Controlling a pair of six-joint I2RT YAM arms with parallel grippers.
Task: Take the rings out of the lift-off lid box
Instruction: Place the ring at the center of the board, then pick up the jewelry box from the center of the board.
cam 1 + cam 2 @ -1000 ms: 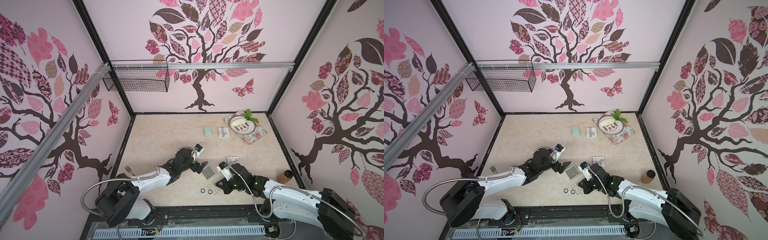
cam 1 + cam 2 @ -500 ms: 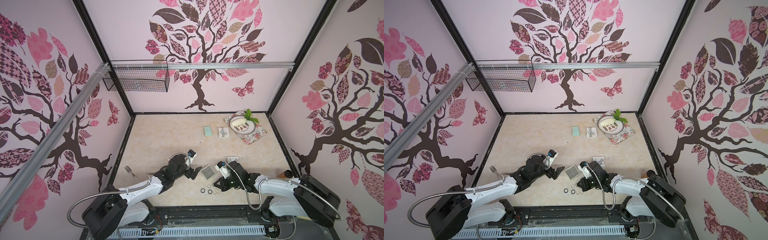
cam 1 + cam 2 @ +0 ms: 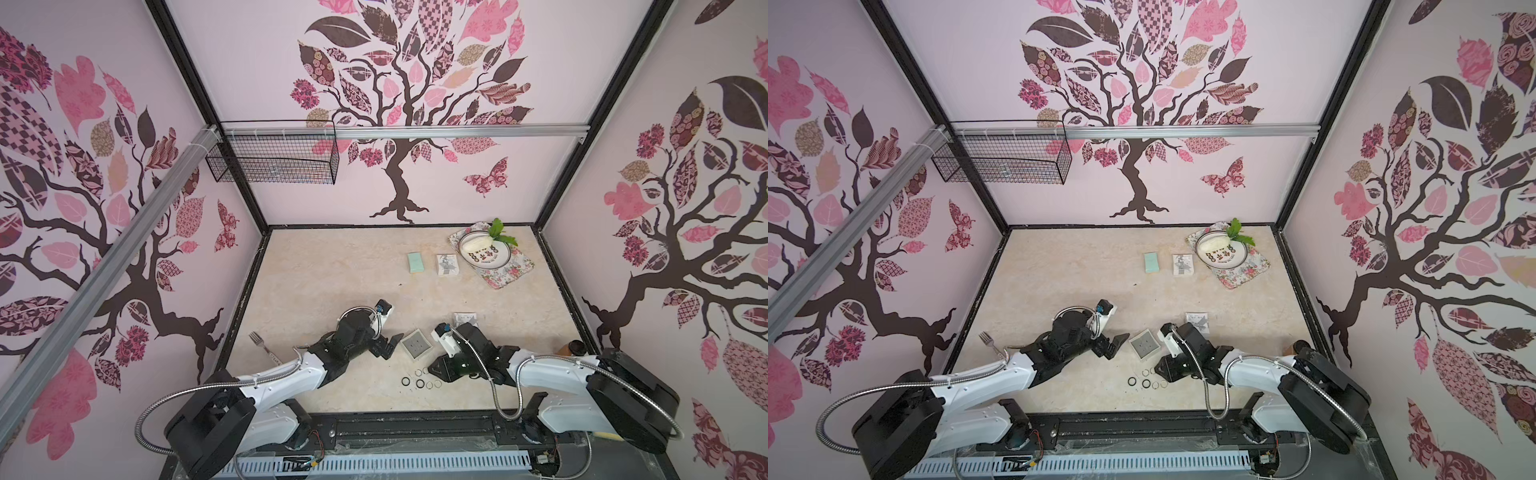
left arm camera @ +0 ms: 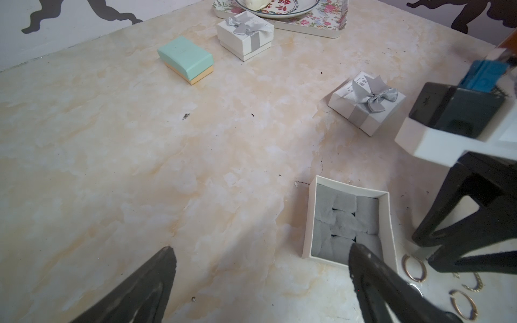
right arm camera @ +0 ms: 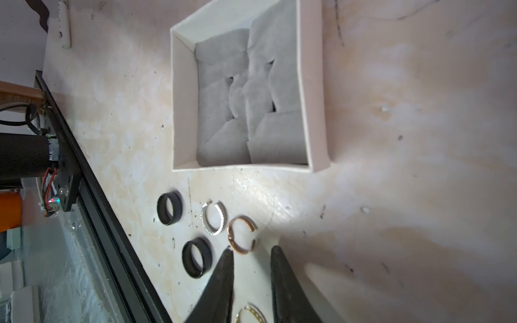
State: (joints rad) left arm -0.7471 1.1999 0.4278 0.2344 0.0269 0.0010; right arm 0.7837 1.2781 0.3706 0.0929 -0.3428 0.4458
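**Top views**
- Box: the open base (image 3: 415,343) sits on the counter (image 3: 332,282) between my two claws, with its grey pad facing up. It shows the same way in both top views (image 3: 1144,343).
- Lid: the bowed lid (image 3: 467,320) lies apart from the box, on the far side of my right wrist.
- Rings: a loose cluster (image 3: 420,380) lies on the bare counter, outside the box and just nearer to me than it.
- Left claw: it (image 3: 390,347) is low and just beside the box, fingers spread wide, holding nothing.
- Right claw: it (image 3: 434,370) is down at the edge of the ring cluster, and I cannot read its gap from here.
- Elsewhere: a fork (image 3: 262,345) lies by my left arm and a teal box (image 3: 416,262) sits at the far end.

**Left wrist**
- Box: only the grey pad shows inside the white walls (image 4: 307,223).
- Left claw: the fingers are far apart with bare counter between them, and one tip overlaps the box's near corner.
- Rings: gold ones (image 4: 414,268) lie on the counter next to the box.

**Right wrist**
- Right claw: the fingers (image 5: 251,250) are slightly apart and clamp nothing.
- Rings: two black, one silver and one rose-gold (image 5: 207,221) lie flat between the fingertips and the box.
  - The rose-gold one is right at the tips, and I cannot tell if it is touched.
  - Another gold one lies between the fingers, farther back.
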